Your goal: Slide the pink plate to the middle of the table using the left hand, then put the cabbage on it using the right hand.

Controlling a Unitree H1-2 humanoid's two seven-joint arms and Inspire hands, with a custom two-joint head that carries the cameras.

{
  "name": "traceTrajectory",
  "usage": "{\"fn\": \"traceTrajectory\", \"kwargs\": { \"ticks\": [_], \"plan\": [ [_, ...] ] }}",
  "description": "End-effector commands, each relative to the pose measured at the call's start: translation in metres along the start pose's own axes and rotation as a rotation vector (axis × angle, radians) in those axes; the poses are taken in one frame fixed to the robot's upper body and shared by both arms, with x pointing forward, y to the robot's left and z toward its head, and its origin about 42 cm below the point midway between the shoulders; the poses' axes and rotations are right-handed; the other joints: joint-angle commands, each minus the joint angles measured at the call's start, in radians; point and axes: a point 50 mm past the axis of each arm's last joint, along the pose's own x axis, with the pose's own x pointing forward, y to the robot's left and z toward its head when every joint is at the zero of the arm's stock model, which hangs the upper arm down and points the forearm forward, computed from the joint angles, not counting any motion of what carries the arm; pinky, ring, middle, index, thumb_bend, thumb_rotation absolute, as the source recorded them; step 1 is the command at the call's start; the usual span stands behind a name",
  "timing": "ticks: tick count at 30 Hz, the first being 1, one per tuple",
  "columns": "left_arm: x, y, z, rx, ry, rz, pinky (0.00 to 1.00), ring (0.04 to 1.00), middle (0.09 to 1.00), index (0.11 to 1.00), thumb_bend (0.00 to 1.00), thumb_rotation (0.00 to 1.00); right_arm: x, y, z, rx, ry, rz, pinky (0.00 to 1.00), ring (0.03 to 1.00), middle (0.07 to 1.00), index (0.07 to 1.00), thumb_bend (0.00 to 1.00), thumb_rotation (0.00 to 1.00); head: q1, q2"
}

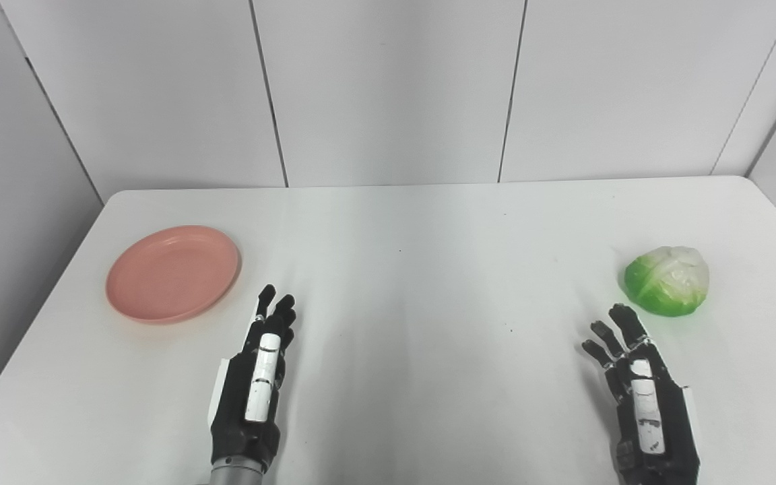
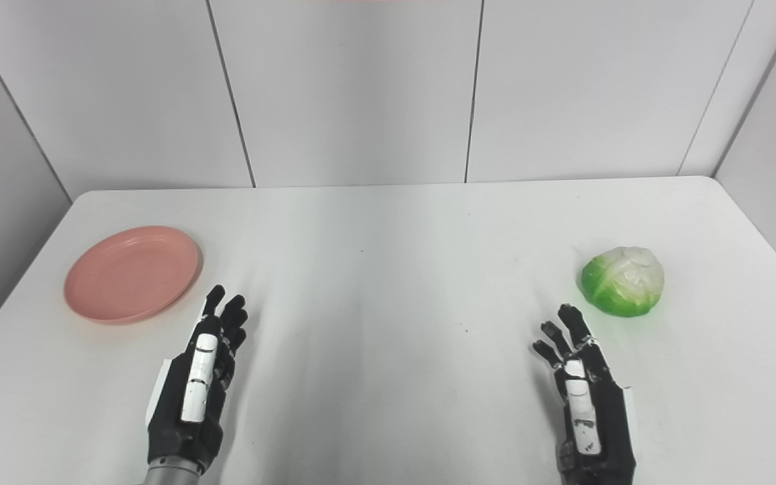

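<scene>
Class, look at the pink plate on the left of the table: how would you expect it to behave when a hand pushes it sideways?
The plate lies flat and shallow on the smooth white table, so it will probably slide and not tip. Its raised rim gives the open left hand an edge to push. It looks like stiff plastic, likely light, so it may spin if pushed off-centre.

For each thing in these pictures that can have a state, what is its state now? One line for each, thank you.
pink plate: empty, lying flat at the left side of the table, not touched.
cabbage: resting on the table at the right side, not held.
left hand: open, holding nothing, near the plate but apart from it.
right hand: open, holding nothing, just short of the cabbage.
table: white, middle bare.
</scene>
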Motion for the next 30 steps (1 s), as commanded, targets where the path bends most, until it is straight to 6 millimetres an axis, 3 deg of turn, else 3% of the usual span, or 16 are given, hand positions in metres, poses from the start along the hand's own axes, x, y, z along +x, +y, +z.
{"fn": "traceTrajectory", "kwargs": {
  "ticks": [1,11,17,30],
  "plan": [
    [-0.0312,0.0086,-0.0112,0.004,0.035,0.057,1.0,0.968,0.945,0.956,0.69,0.87,-0.01,-0.0023,0.0044,-0.015,-0.04,0.013,0.84,0.873,0.927,0.867,0.72,0.79,0.001,-0.001],
    [-0.031,0.0085,-0.0119,0.014,0.026,0.055,1.0,0.974,0.949,0.957,0.69,0.88,-0.0096,-0.0014,0.0061,-0.06,-0.046,0.043,0.86,0.879,0.93,0.873,0.69,0.81,0.001,-0.001],
    [-0.0311,0.0078,-0.0122,0.014,0.035,0.056,1.0,0.971,0.946,0.96,0.7,0.88,-0.0089,-0.001,0.0073,-0.178,-0.067,0.123,0.88,0.908,0.955,0.915,0.68,0.89,0.001,-0.001],
    [-0.0317,0.005,-0.014,0.003,0.043,0.053,1.0,0.964,0.943,0.957,0.67,0.88,-0.0081,-0.0006,0.0079,-0.183,-0.064,0.136,0.89,0.931,0.963,0.906,0.67,0.9,0.013,-0.009]
  ]
}}
